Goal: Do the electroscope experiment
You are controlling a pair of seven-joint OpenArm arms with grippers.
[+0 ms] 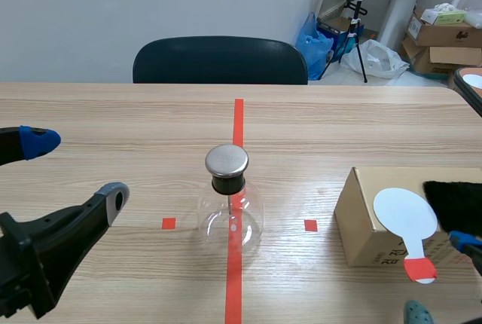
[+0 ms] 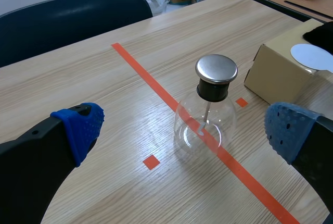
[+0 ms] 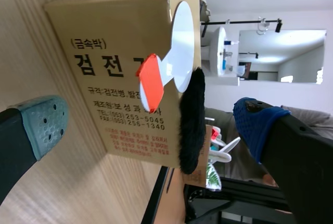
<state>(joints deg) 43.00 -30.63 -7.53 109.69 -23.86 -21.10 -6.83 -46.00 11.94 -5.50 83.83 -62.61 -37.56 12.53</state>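
The electroscope (image 1: 230, 207), a clear glass flask with a black neck and a round metal cap, stands on the red centre line of the table (image 1: 113, 113). My left gripper (image 1: 75, 169) is open, to the left of the flask and apart from it. In the left wrist view the electroscope (image 2: 208, 104) is ahead, between the open fingers of my left gripper (image 2: 183, 129). A white paddle (image 1: 405, 215) with a red handle tip and a black fur cloth (image 1: 456, 203) lie on a cardboard box (image 1: 361, 222). My right gripper (image 3: 151, 122) is open just short of the paddle (image 3: 182, 41) and its red tip (image 3: 148, 86).
A dark chair (image 1: 220, 60) stands at the table's far edge. Behind it on the floor are cardboard boxes (image 1: 440, 34), a blue bag (image 1: 315, 38) and a black stand (image 1: 360, 7). The cardboard box (image 3: 104, 36) carries printed lettering on its side.
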